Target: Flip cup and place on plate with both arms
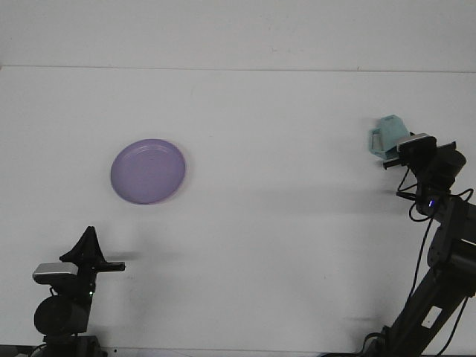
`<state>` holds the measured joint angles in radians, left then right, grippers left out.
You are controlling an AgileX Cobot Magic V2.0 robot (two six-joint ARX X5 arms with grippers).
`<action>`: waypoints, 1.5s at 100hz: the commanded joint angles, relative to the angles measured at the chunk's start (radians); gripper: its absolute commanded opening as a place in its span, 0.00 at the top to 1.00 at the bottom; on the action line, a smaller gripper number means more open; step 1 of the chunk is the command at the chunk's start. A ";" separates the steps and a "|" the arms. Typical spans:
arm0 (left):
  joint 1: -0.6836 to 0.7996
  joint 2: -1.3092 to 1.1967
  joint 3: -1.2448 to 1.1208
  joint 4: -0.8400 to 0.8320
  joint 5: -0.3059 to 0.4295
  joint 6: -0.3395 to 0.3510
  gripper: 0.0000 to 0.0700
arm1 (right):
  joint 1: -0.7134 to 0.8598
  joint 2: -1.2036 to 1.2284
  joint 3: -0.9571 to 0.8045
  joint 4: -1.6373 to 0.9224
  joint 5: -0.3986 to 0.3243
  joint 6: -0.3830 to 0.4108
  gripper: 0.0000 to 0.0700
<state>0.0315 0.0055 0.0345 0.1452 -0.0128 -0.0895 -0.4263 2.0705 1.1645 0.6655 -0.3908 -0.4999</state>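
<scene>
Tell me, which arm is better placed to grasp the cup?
The right. The right gripper is already at the cup on the table's right side. The left gripper sits low at the near left, below the plate, far from the cup.
</scene>
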 commanded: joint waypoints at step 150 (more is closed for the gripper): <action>0.000 -0.002 -0.011 0.092 -0.003 -0.024 0.98 | 0.602 -0.805 0.030 -1.450 0.072 0.587 1.00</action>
<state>0.0315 0.0051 0.0345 0.2249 -0.0128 -0.0967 0.1242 1.2510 1.1694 -0.7403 -0.3328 0.0708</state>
